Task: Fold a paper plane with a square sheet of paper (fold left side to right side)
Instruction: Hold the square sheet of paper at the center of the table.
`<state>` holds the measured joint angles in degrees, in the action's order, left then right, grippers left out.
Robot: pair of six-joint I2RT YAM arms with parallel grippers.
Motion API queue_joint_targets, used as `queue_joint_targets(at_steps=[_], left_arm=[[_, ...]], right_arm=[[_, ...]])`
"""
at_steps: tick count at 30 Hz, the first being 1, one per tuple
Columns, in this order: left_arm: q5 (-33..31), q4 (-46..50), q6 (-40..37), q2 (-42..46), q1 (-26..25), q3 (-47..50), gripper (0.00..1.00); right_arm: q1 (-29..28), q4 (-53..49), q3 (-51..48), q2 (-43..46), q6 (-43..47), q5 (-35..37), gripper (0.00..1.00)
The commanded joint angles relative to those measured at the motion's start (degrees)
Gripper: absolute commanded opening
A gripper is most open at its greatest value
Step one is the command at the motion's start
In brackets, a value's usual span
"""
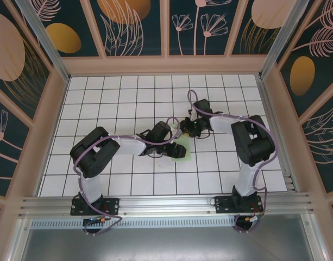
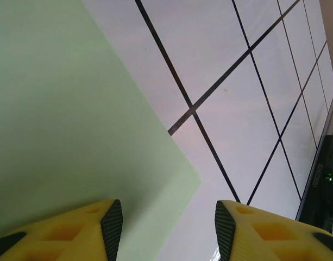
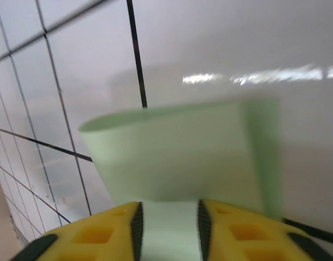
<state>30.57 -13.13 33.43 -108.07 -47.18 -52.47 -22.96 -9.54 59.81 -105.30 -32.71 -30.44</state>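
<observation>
The square sheet of paper [image 1: 182,151] is pale mint-green and lies on the white grid floor between the two arms, mostly covered by them. In the left wrist view the paper [image 2: 63,119] lies flat with a corner pointing right. My left gripper [image 2: 169,231] is open; its left finger [image 2: 74,234] hangs over the sheet, its right one over bare tile. In the right wrist view the paper [image 3: 177,152] is blurred and curls up in a loop, one flap bent over. My right gripper [image 3: 169,231] has its jaws apart, with paper showing in the gap.
Both grippers meet near the middle of the floor, left gripper [image 1: 176,144] and right gripper [image 1: 186,129] close together. Wooden frame walls [image 1: 57,98] ring the tiled floor. An aluminium rail [image 1: 166,204] runs along the near edge. A black unit with a green light [image 2: 326,179] stands at the right.
</observation>
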Motion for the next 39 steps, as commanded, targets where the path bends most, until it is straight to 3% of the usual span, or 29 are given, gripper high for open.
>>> queue_joint_targets(at_steps=[1, 4, 9, 14, 29, 39], left_arm=[[-2.26, 1.71, -0.21, -1.95, -0.49, 1.50, 0.51], [-2.42, 1.66, 0.06, -1.89, -0.62, 1.42, 0.51], [-2.52, 1.69, 0.27, -1.88, -0.77, 1.22, 0.52], [-2.62, 1.62, 0.32, -1.78, -0.93, 1.05, 0.51], [-2.89, 1.46, 0.50, -1.60, -1.31, 1.19, 0.51], [-1.38, -0.84, 2.70, 0.33, -1.12, 1.41, 0.54]], right_arm=[[3.47, -4.77, 1.45, 7.44, 2.07, 3.69, 0.41], [6.05, -7.27, -1.77, 12.68, 3.32, 3.91, 0.40], [6.56, -6.77, -11.00, 19.41, 2.92, -1.22, 0.10], [4.40, -1.05, -19.50, 21.89, -0.42, -5.82, 0.01], [-1.86, 6.97, -22.11, 12.62, -4.64, -7.29, 0.00], [-2.36, -0.59, -21.14, 8.83, -1.03, -0.82, 0.00]])
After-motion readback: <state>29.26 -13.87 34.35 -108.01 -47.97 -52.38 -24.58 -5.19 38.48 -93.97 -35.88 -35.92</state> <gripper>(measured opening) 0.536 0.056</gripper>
